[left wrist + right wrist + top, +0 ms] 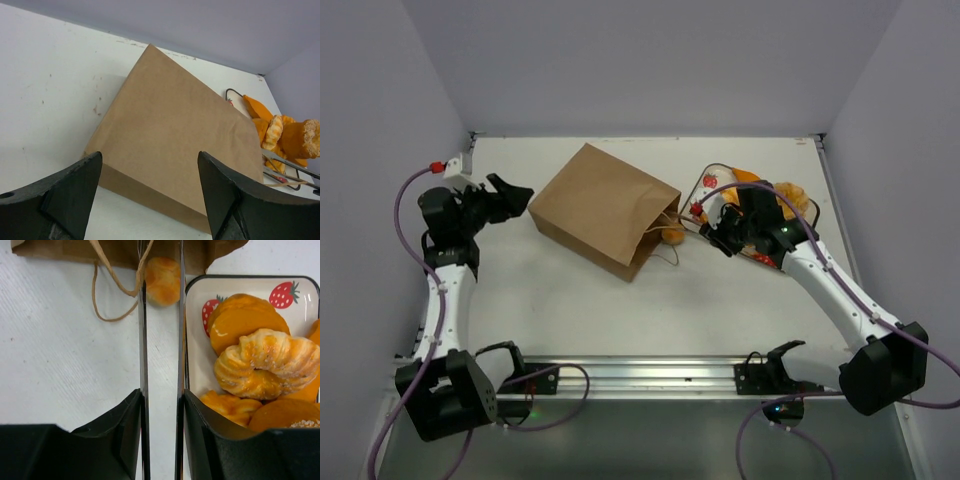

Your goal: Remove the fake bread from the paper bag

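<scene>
Several pieces of fake bread (267, 370) sit in the strawberry tray (197, 360). One roll (162, 280) lies at the mouth of the paper bag (603, 208), which is on its side mid-desk. I judge that roll is what's left to do, though I can't see deeper inside. My right gripper (705, 230) points at it, narrowly parted and holding metal tongs. My left gripper (150, 160) gapes wide behind the bag's closed end.

Bare counter (560, 310) runs from 5 to 8 o'clock of the paper bag (605, 208), wide enough for either arm. At the bag's 4 o'clock mouth a roll (672, 236) and the looped handles (107, 280) lie in the way. The heaped tray (240, 277) blocks 3 o'clock, and the right claw (703, 226) fills the narrow strip between. At 9 o'clock the left claw (150, 156) faces the bag's closed end
</scene>
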